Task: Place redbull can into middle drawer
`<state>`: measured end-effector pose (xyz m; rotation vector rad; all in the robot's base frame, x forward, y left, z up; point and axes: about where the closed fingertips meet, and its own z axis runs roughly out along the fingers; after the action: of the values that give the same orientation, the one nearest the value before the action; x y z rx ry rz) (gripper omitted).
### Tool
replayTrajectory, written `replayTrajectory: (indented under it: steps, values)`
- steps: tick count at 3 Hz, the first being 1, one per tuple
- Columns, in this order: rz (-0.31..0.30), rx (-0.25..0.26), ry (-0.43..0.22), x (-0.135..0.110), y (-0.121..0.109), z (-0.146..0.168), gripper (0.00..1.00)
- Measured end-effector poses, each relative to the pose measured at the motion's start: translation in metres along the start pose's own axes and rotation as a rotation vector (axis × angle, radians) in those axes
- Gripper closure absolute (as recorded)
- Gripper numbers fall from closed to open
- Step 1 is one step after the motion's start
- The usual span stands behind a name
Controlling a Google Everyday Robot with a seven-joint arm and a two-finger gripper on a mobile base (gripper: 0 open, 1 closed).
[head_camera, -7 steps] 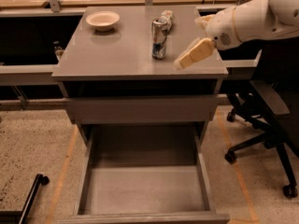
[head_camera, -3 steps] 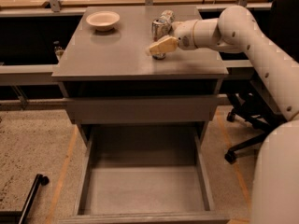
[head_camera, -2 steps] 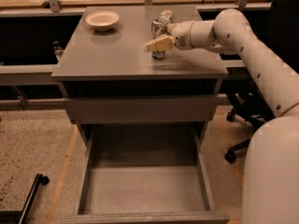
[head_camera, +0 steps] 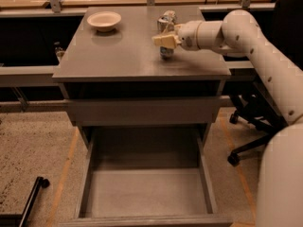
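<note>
Far to the left, down on the speckled floor (head_camera: 33,141), lies a black bar (head_camera: 29,200) with a small wheel at its end. Next comes the grey table (head_camera: 118,56). A small white bowl (head_camera: 104,21) sits on its far left part.

Under the table top there is a flat grey drawer front (head_camera: 142,110), and it is shut. Below that, the middle drawer (head_camera: 88,174) is pulled out toward the near side. Its flat grey floor shows, with low walls on the left and right and a plain edge at the front.

On the far right part of the table stands the redbull can (head_camera: 166,20). It is upright and well apart from the bowl. It is on the table, not in the drawer. The pincer (head_camera: 163,40) is right at the can, in front of its middle, so only the shiny top and the bottom of the can show. I cannot tell if the pincer is open, closed or gripping the can.

The white arm (head_camera: 251,41) reaches in from the right, over the right edge of the table. Behind the arm, on the floor to the right of the table, is a black chair (head_camera: 248,126) with wheels
</note>
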<state>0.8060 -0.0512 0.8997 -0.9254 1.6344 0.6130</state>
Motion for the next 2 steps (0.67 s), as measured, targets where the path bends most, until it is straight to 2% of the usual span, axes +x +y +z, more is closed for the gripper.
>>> replayTrajectory:
  steps: [1, 2]
  values:
    - [-0.047, -0.04, 0.084, 0.002, 0.042, -0.035, 0.88]
    - [-0.115, -0.134, 0.157, -0.003, 0.092, -0.08, 1.0]
